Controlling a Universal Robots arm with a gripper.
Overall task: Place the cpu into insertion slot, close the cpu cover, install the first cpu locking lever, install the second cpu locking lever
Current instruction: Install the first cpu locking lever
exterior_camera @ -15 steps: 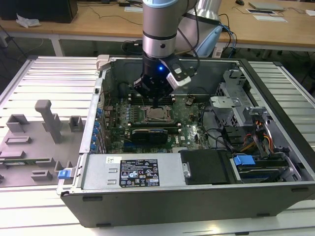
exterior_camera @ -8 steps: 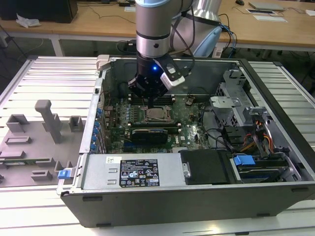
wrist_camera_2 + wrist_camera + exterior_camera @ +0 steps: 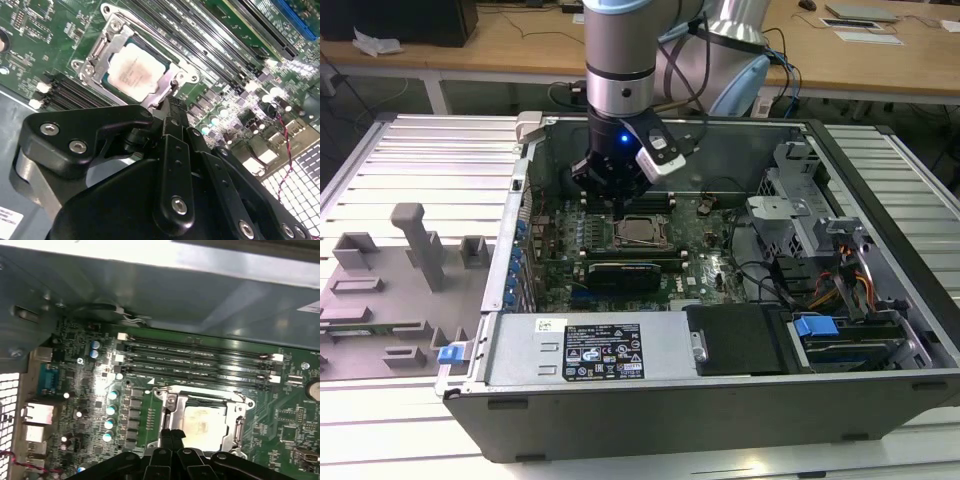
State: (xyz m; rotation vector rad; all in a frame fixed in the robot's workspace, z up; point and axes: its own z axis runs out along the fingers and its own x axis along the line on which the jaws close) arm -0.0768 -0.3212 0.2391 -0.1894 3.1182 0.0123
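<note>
A: What stands at the exterior view's left?

B: Grey holder blocks (image 3: pixel 410 240) on the slatted metal surface (image 3: pixel 380 150). A blue clip (image 3: pixel 450 352) sits at the near left corner of the open computer case (image 3: pixel 720 410).

A: And further right, inside the case?

B: A green motherboard (image 3: pixel 705 262) lies flat on the case floor. The arm (image 3: pixel 620 60) hangs straight down over it. Its fingers (image 3: pixel 618 195) point down just to the left of the cpu (image 3: pixel 640 232).

A: How does the cpu look?

B: Small, flat and square, with a pale silvery-grey top (image 3: pixel 134 70) that carries faint print. In the first wrist view (image 3: pixel 202 421) it takes a warmer tint. It sits in the insertion slot (image 3: pixel 105 79), whose dark edge shows beside the chip.

A: And the cpu cover?

B: A thin silvery metal frame (image 3: pixel 107 42) with bolts at its corners. It lies down flat over the chip's edges (image 3: pixel 172 402), and the chip shows through its square window.

A: The fingers, seen close?

B: Together, tips side by side with no gap, in both wrist views (image 3: pixel 172 135) (image 3: pixel 168 436). The tips are right at one edge of the cover. Whether they press on the metal, I cannot tell.

A: What lies beyond that?

B: Long narrow black memory slots (image 3: pixel 195 352) run along the far side of the socket. At the exterior view's right stands a metal drive cage (image 3: pixel 790 215) with cables. A blue tab (image 3: pixel 815 325) sits near it, and a black box (image 3: pixel 735 338) lies along the near wall.
</note>
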